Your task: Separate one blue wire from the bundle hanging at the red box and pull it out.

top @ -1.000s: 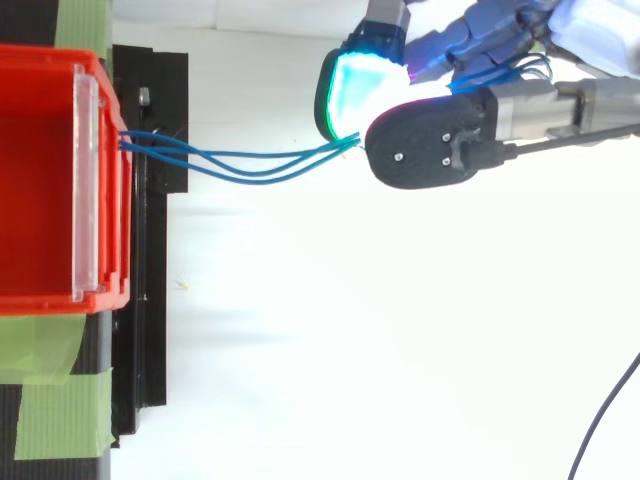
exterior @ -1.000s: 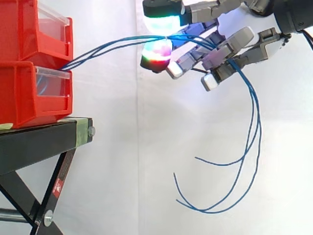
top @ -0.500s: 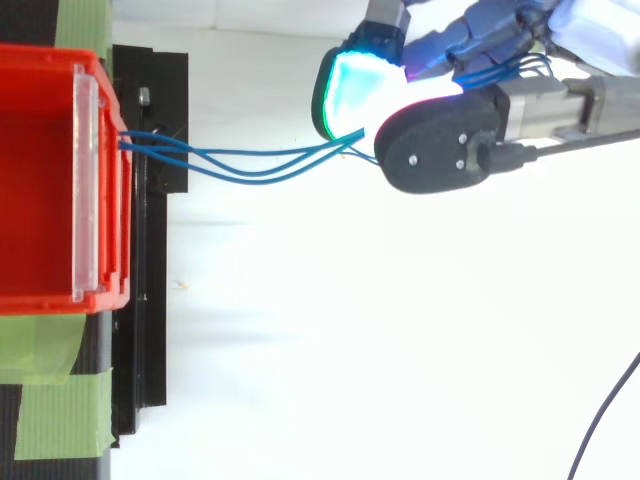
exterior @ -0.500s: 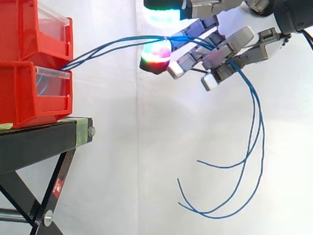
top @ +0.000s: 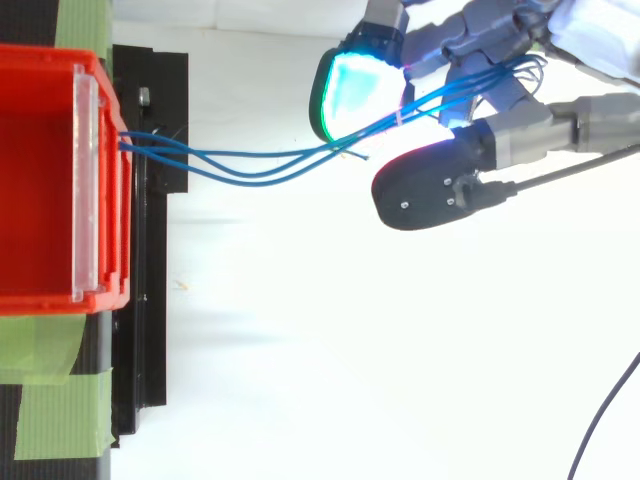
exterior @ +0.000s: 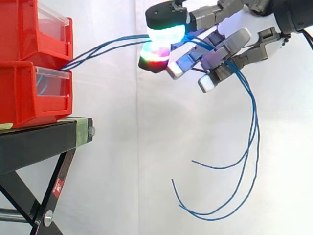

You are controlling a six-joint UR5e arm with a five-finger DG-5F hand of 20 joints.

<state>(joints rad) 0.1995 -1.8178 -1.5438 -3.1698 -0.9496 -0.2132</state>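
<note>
Robot hand is at upper right, well clear of the bins and at about the height of the upper bin.

Wires: three blue strands leave the front of the lower bin. They rise across open space to the robot hand, pass through it, then droop in long loops on its far side. Their loose ends hang free, lower than the top of the stand.

Changes against the frames half a second earlier:
- Side view: the upper pad sat at the top edge with a gap above the lower pad. It has come down and now overlaps the lower pad where the wires enter.
- Top view: the dark-backed pad was close against the cyan pad and covered the wires. It has swung aside, and a clear gap now stands between the two.
- The wires run through that gap along the cyan pad's edge and on over the fingers behind, a stretch that was hidden before.
- A blue tip now shows in the gap.
- The hanging ends have drifted slightly toward the bins.
- The run of wire at the bin is unchanged.

Robot hand state: loosely spread, with no pinch closed on any strand. The wires lie draped across it as one bundle, none separated.
</note>
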